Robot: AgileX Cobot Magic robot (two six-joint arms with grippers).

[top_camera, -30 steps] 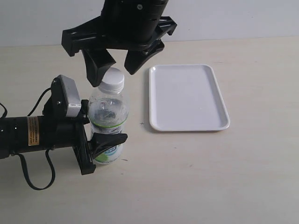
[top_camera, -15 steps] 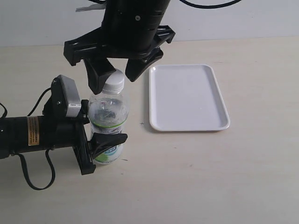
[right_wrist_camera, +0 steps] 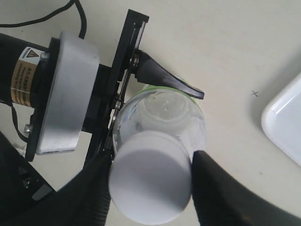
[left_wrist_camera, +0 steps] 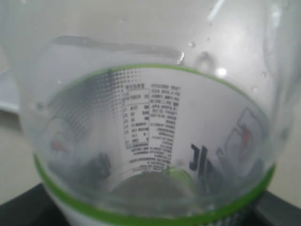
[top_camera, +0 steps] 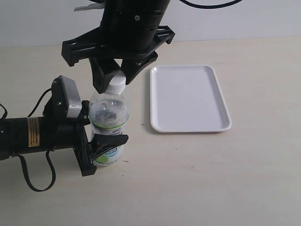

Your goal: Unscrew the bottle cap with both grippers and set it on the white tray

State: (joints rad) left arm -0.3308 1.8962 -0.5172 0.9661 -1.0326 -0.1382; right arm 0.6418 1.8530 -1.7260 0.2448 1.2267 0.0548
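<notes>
Cap-gripping step: clamping clear plastic green-labelled bottle with black left tool, straddling small white ribbed cap with all-black right tool (actual pinch not discernible). Next: squeeze firmly, then twist.

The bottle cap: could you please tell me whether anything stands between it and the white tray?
Nothing visible does. The bottle cap sits on the bottle, clasped by the right gripper; only bare table lies between it and the white tray.
</notes>
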